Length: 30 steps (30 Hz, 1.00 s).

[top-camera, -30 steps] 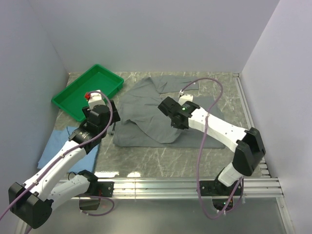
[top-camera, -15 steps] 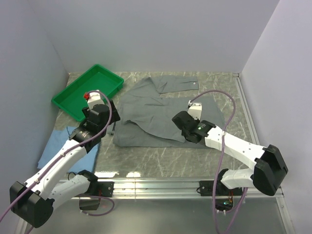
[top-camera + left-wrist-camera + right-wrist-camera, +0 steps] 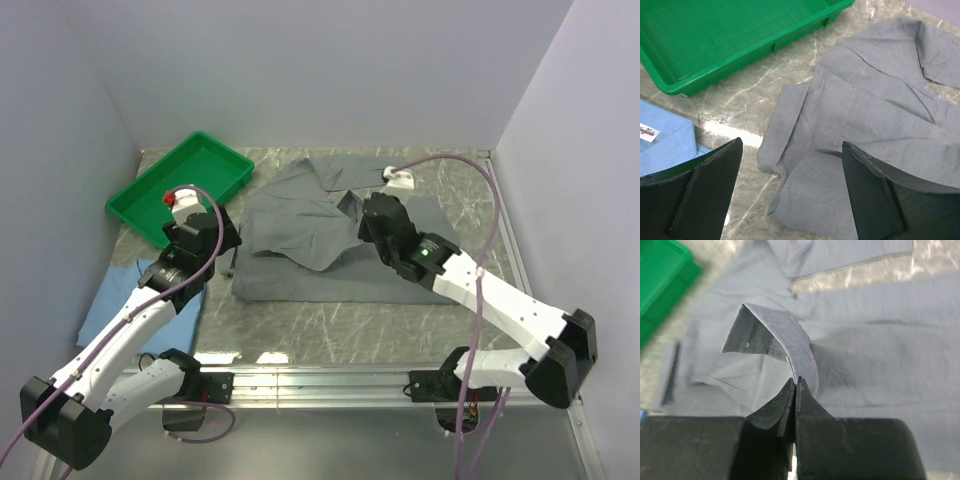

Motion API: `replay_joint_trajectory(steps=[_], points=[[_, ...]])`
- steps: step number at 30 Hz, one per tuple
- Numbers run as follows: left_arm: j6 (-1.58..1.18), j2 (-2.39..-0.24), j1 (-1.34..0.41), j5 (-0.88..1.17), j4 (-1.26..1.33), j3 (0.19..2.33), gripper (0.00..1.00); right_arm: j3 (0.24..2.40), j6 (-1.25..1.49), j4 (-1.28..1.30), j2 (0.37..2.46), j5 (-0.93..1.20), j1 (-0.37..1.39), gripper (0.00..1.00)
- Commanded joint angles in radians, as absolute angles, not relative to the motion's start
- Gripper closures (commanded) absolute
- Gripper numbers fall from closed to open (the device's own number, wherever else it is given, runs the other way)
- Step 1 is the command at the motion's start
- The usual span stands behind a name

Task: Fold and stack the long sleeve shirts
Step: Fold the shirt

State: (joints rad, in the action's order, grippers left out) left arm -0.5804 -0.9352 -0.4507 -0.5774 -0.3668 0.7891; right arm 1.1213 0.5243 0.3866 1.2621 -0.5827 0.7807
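Note:
The grey shirt (image 3: pixel 300 240) lies spread on the table's middle, also in the left wrist view (image 3: pixel 870 125) and the right wrist view (image 3: pixel 880 360). My right gripper (image 3: pixel 358 208) is shut on a fold of its cloth (image 3: pixel 790 342) and holds that flap lifted above the shirt's middle. My left gripper (image 3: pixel 213 232) is open and empty, hovering just left of the shirt's near left corner (image 3: pixel 785 200). The light blue shirt (image 3: pixel 115 295) lies at the left edge under my left arm, its collar with a label in the left wrist view (image 3: pixel 665 145).
A green plastic tray (image 3: pixel 180 185) stands at the back left, empty, also in the left wrist view (image 3: pixel 715 40). White walls close the back and sides. A metal rail (image 3: pixel 400 380) runs along the near edge.
My right gripper has swung from the shirt's middle toward the near right and then back and up toward the far side, lifting a grey flap. My left arm has barely moved.

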Motion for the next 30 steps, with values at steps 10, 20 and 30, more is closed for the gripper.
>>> replay_joint_trajectory(steps=[10,20,30], points=[[-0.604,-0.911,-0.436,-0.583,-0.354,0.788,0.14,0.68,0.563,0.224,1.112,-0.598,0.66,1.0],[-0.604,-0.922,-0.434,-0.572,-0.353,0.787,0.14,0.718,0.705,0.425,1.1,-0.678,0.647,1.0],[-0.603,-0.92,-0.434,-0.571,-0.353,0.787,0.14,0.681,0.868,0.534,1.089,-0.661,0.563,1.0]])
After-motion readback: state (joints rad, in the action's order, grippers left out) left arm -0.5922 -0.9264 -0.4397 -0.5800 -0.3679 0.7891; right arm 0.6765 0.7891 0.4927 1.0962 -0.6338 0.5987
